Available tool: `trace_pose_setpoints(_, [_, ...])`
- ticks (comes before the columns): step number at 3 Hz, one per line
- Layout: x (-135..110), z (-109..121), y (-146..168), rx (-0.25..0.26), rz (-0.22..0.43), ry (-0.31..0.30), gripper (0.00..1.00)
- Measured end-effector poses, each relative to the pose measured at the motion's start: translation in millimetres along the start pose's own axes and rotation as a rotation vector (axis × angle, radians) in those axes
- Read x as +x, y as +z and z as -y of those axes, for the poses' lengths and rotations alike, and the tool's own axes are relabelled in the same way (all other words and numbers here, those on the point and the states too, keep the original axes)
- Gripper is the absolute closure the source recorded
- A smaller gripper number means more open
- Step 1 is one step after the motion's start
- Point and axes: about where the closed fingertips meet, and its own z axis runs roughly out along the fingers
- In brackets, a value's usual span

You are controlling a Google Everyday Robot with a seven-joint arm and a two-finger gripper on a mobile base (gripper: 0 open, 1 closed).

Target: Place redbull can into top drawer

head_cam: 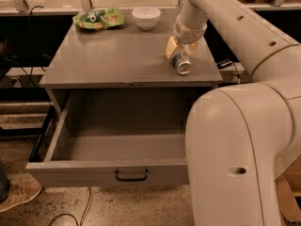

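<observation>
The redbull can point(182, 64) is at the right side of the grey cabinet top point(117, 51), tilted with a shiny silver end towards the camera. My gripper point(181, 54) comes down from the arm at the upper right, and its yellowish fingers point(171, 48) are closing around the can's far end. The can is resting on the top. The top drawer point(94, 172) is pulled wide open below, with a dark handle point(131, 175) on its front panel. Its inside is bare.
A white bowl point(146, 17) and a green snack bag point(98, 19) sit at the back of the cabinet top. My large white arm body point(235, 154) hides the drawer's right part. A shoe point(14, 194) and cables lie on the floor at the left.
</observation>
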Motion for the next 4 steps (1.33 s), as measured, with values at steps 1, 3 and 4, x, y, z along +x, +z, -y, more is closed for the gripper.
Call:
trace_pose_setpoints(1, [-1.3,-8.7,3.9,-0.014,-0.005,-0.026,0.81])
trace_pose_setpoints(3, [33.5,-57.4,-83.0,-0.120,0.168,-0.271,1.00])
trace_pose_setpoints(4, [45.5,-70.0,-85.8,-0.127,0.154,-0.305,1.00])
